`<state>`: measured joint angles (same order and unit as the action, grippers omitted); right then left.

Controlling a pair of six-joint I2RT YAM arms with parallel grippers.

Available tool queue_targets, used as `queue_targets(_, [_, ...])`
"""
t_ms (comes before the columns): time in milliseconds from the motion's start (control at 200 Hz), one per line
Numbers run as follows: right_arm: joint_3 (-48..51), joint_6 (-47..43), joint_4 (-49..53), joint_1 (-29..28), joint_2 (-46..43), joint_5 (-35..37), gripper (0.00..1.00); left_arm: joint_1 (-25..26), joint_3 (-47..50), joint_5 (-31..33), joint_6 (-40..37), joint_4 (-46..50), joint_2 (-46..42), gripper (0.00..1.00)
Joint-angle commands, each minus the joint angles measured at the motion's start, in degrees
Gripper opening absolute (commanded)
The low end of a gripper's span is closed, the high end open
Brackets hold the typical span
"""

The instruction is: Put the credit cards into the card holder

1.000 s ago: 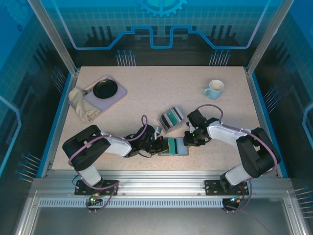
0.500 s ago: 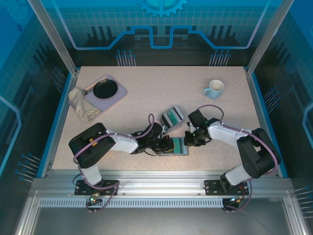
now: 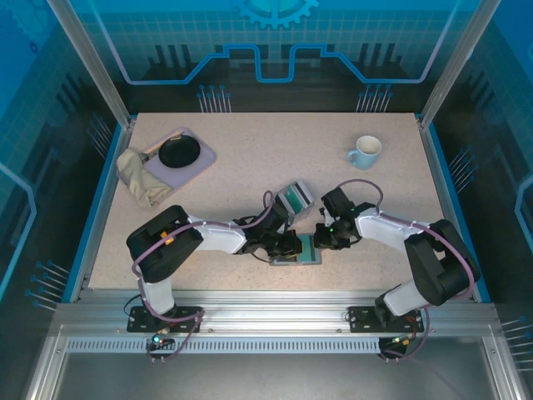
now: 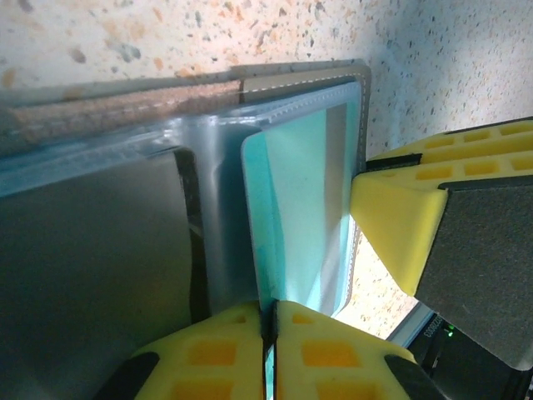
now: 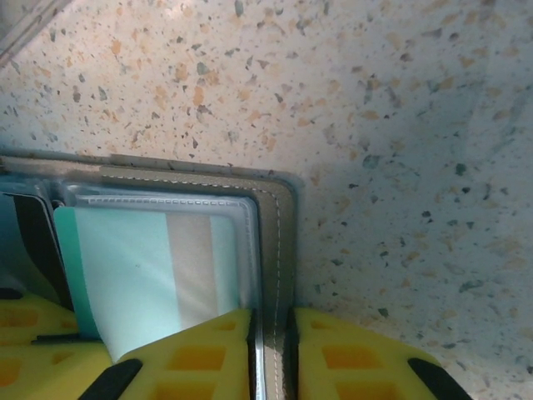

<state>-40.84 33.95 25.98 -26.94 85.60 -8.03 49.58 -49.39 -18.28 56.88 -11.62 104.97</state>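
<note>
The card holder lies open near the table's front edge, its grey stitched rim and clear pockets showing. My left gripper is shut on the edge of a teal credit card, which stands partly inside the clear pocket of the holder's right half. The left gripper pinches the card's near edge. My right gripper is shut on the holder's grey right edge, as the right wrist view shows around the right gripper. A teal card with a beige stripe shows behind the pocket film.
A clear slotted box with more teal cards stands just behind the holder. A pale mug sits at the back right. At the back left, a lilac tray holds a black bowl, with a crumpled cloth beside it.
My left gripper has moved right with the card, from over the holder's left part to about its middle. The right gripper has stayed on the holder's edge.
</note>
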Motion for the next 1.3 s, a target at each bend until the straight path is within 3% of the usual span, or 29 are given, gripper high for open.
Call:
queue_targets(0, [2.41, 1.28, -0.11, -0.10, 1.09, -3.05, 0.19, 1.48, -1.52, -0.84, -2.34, 1.92, 1.64, 0.13])
queue_targets(305, [-0.84, -0.52, 6.53, 4.27, -6.12, 2.99, 0.45, 1.40, 0.37, 8.37, -5.15, 11.35, -9.68, 0.43])
queue_targets(595, [-7.24, -2.29, 9.37, 4.86, -9.27, 6.13, 0.47, -0.77, 2.77, 14.14, -6.11, 16.19, -17.95, 0.52])
queue_targets(785, [-15.35, -7.02, 11.24, 4.79, -5.51, 8.48, 0.48, -7.82, 5.13, 11.70, -2.48, 14.14, -19.72, 0.57])
queue_targets(960, [-21.32, -10.04, 11.88, 4.23, -1.15, 10.05, 0.51, -15.29, 3.18, 5.44, -0.21, 11.31, -16.23, 0.59])
queue_targets(1295, [-30.87, -14.03, 15.39, 2.17, 7.29, 13.02, 0.51, -18.38, -6.35, 1.20, 0.64, 12.31, -6.49, 0.59])
